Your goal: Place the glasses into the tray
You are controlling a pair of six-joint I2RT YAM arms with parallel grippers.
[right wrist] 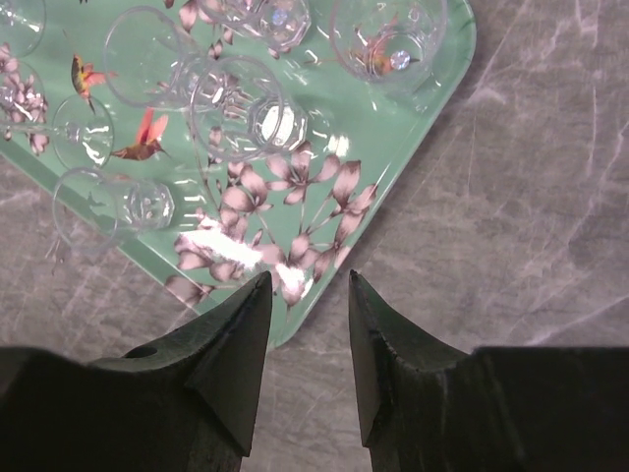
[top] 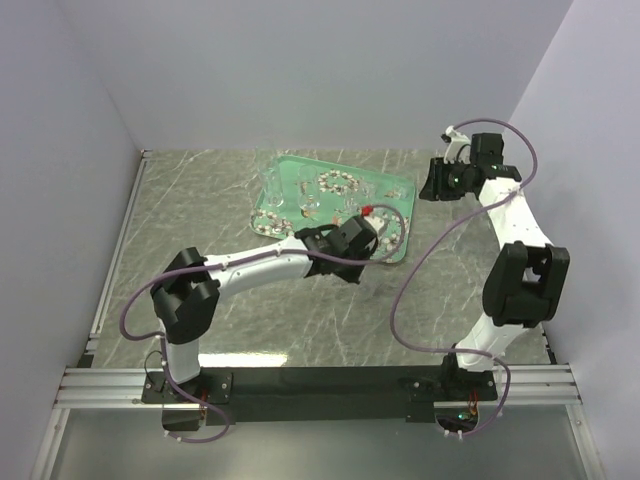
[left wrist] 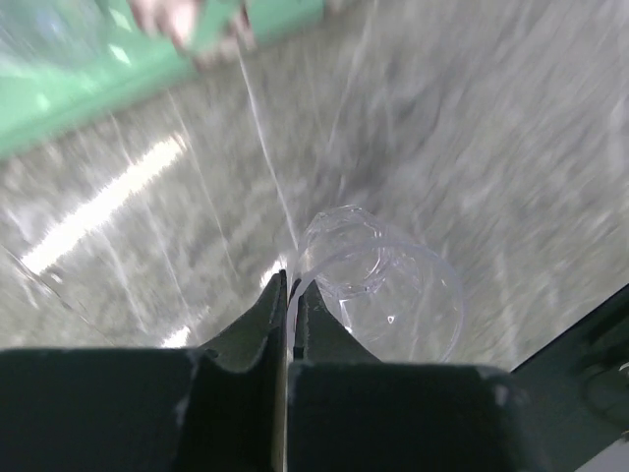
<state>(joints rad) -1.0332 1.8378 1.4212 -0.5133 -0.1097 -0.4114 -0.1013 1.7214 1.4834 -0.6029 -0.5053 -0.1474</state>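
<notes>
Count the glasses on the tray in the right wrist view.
7 glasses, as far as I can tell: one cut off at top left, two along the top edge, two mid-tray, two by the tray's left rim. Others may lie out of frame.

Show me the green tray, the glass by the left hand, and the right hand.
tray (right wrist: 388, 157): right wrist view, bare green floor near its edge.
glass (left wrist: 393, 295): left wrist view, its clear wall.
right hand (right wrist: 309, 280): right wrist view, midway between its open fingertips.
</notes>
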